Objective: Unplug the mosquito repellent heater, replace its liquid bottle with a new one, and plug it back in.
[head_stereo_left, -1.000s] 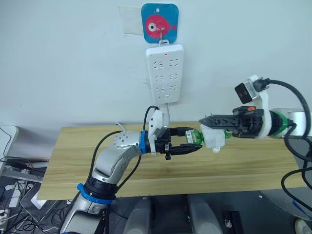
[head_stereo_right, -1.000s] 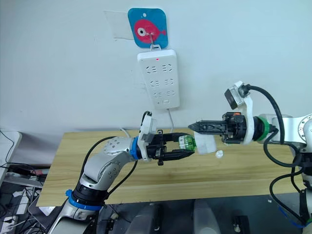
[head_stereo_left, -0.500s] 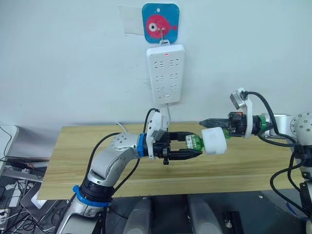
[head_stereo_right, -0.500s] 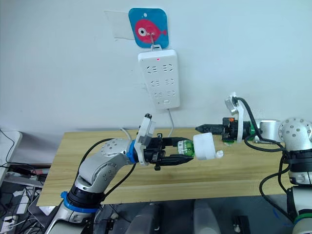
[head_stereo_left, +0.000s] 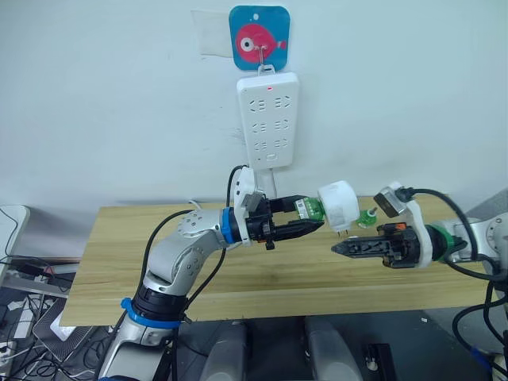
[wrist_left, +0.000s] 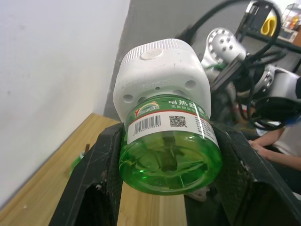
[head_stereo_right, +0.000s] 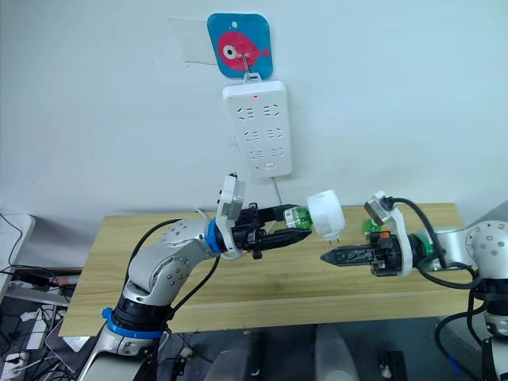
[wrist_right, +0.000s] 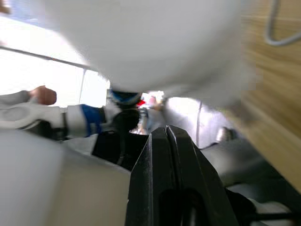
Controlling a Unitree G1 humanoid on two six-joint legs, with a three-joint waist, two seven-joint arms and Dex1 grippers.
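Left claw [head_stereo_left: 311,221] grasping green bottle [wrist_left: 170,147], white heater [head_stereo_left: 338,205] on its far end, above desk [head_stereo_left: 111,262]. Right claw [head_stereo_left: 336,248] clenched, empty, just below heater.

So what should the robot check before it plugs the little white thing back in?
1. Left gripper holding the green bottle tightly: ok.
2. Mosquito repellent heater sitting on the bottle: ok.
3. Bottle screwed in fully: cannot tell.
4. Right gripper let go, fingers shut, below the heater: ok.
5. Power strip has free sockets and its red light on: ok.
6. Prongs facing the strip: not ok, they point down and away.
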